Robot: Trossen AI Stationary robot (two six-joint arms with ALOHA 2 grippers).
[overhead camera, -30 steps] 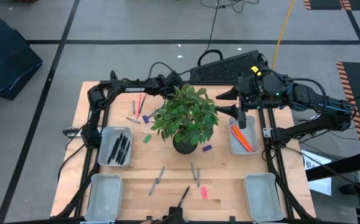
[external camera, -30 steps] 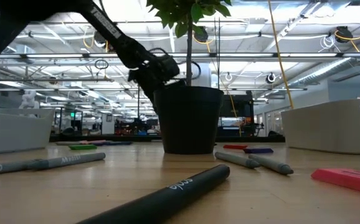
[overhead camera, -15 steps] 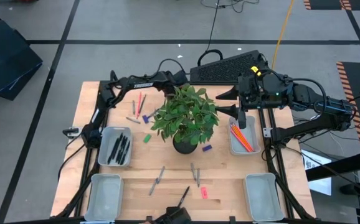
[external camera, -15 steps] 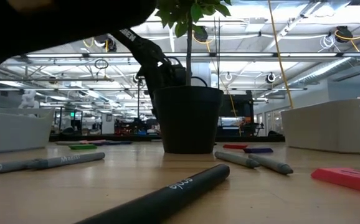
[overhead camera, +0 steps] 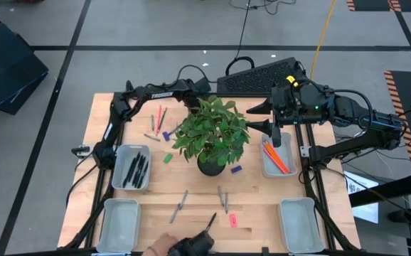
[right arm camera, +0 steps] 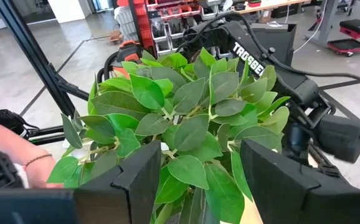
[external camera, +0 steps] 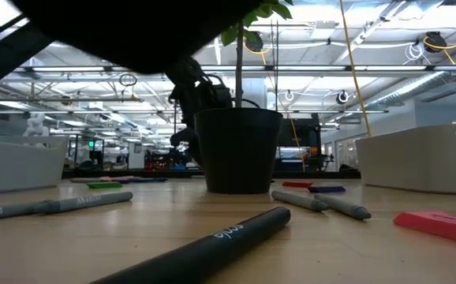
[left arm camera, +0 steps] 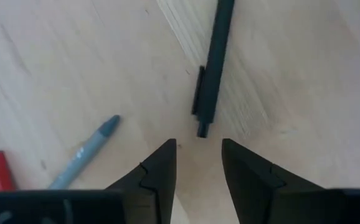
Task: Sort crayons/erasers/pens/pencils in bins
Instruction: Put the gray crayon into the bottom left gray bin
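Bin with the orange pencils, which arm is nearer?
Right. The right gripper hovers just beside that bin, toward the plant; the left arm lies beyond the plant.

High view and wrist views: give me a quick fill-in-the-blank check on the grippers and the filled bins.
1. In the left wrist view, the left gripper stands ____ just short of a black pen.
2. In the high view, the bin left of the plant pot holds black ____.
3. The bin right of that pot holds orange ____.
4. The right gripper, open, faces the leaves of the ____.

Missing: open; pens; pencils; plant.
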